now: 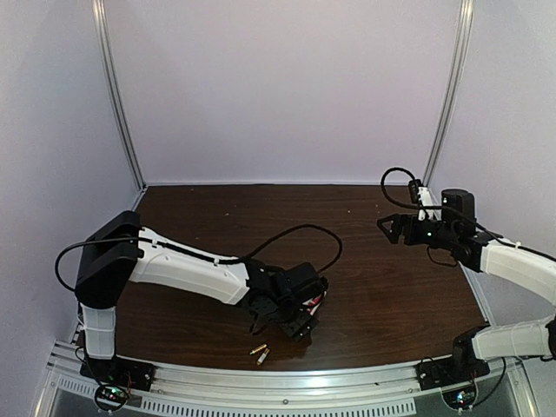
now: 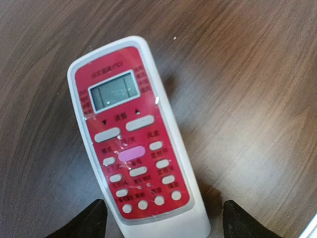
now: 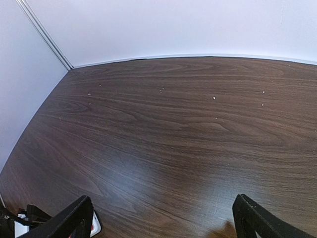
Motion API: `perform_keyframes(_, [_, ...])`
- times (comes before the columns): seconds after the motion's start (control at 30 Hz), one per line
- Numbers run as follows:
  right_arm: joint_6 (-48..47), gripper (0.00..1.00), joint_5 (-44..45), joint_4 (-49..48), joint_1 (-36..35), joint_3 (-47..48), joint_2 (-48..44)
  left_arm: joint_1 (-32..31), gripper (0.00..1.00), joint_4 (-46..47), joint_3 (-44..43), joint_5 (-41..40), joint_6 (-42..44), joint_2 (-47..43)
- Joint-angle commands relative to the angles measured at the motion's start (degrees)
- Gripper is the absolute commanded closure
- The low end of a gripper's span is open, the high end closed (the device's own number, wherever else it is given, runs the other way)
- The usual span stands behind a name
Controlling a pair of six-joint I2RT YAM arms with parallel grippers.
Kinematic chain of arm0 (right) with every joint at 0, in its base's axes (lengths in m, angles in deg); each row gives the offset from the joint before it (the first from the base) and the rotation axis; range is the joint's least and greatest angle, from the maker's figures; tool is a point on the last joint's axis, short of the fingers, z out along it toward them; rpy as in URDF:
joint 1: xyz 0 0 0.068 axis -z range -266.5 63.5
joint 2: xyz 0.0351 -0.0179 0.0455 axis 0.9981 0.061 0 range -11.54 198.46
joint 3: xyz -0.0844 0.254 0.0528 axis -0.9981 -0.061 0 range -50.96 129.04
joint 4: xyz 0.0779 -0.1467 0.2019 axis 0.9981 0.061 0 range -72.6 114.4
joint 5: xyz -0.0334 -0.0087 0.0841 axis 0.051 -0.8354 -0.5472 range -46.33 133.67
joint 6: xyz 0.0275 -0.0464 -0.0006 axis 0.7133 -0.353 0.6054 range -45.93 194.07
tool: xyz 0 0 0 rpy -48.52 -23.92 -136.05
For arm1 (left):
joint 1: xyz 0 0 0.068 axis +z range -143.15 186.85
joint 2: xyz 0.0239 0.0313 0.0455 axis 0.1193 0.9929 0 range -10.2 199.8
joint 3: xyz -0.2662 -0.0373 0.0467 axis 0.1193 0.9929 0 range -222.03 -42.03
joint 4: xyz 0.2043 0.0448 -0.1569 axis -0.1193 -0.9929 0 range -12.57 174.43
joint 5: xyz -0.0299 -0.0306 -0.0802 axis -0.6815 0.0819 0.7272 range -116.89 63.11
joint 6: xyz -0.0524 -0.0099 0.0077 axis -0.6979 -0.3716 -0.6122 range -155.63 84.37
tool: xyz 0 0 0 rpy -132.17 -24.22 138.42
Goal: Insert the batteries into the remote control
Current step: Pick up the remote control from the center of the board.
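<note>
1. The remote control [image 2: 133,139] lies flat on the dark wood worktop [image 2: 257,99] with its red button panel and small display facing up. Its back is against the wood and hidden. In the top view it sits near the front middle of the worktop, mostly covered by the arm above it.
2. The batteries [image 1: 261,353] are two small gold cylinders lying loose and close together by the worktop's front edge, just on the near side of the remote control. Neither is held and neither is in the remote.
3. The left hand [image 2: 163,213] is low over the button end of the remote control. Its fingers [image 2: 86,223] stand apart, one on each side of the casing, and a thin strip of wood shows between each tip and the white plastic. It is not clamped on anything.
4. The right hand [image 3: 166,218] hangs over the right side of the worktop, well apart from the remote and the batteries. Its jaws are spread wide and it holds nothing.
5. The step in hand looks like the first grasp of the remote control. No loading has begun.
6. The next move probably calls for:
   - pinching squarely across the narrow sides, because the smooth, rounded casing could twist or skid out;
   - lifting and turning the remote over to bring its back up. Whether a cover has to come off cannot be told from here;
   - picking up the batteries one at a time, with care, since they are slim and likely to roll.
</note>
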Motion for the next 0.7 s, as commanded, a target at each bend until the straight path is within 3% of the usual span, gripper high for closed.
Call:
perform_keyframes(0.0, [-0.4, 0.0, 0.1, -0.9, -0.3, -0.9, -1.6, 0.0, 0.19, -4.4, -2.6, -4.9, -2.9, 2.4])
perform_keyframes(0.23, [-0.5, 0.0, -2.3, -2.7, -0.2, -2.0, -2.6, 0.2, 0.31, -4.6, -2.0, -4.7, -5.9, 3.0])
perform_keyframes(0.67, [0.1, 0.0, -13.0, -10.4, -0.9, -6.1, -6.8, 6.3, 0.56, 4.5, 4.3, 13.2, -1.9, -0.2])
